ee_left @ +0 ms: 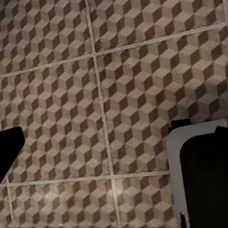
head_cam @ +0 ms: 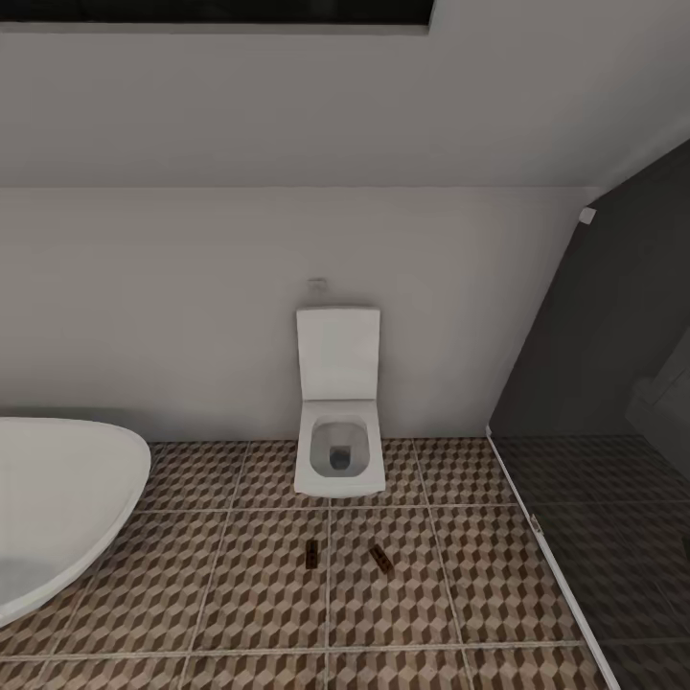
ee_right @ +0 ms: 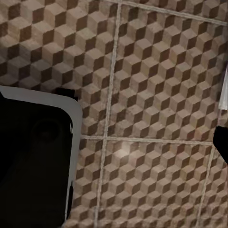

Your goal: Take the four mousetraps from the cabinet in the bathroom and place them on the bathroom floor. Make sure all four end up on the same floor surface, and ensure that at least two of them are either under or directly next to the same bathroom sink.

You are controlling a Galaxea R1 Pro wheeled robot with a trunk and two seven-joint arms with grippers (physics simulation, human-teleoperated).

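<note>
From my head I look down on the bathroom floor (head_cam: 240, 585), big square tiles printed with brown, beige and white cubes and split by pale grout. Two mousetraps lie flat on it in front of a white toilet (head_cam: 337, 422) with its squared lid up and its bowl empty: one mousetrap (head_cam: 311, 553) just beside a grout line, the other mousetrap (head_cam: 381, 559) near it, turned at a slant; both are too small for me to make out their wire. A smooth white bathtub (head_cam: 57, 508) is cut off at the left edge, and a dark glass panel (head_cam: 594, 383) stands at the right. My left wrist looks at the same cube tiles with blurred dark shapes at the edges; my right wrist likewise. Both claws look open.
</note>
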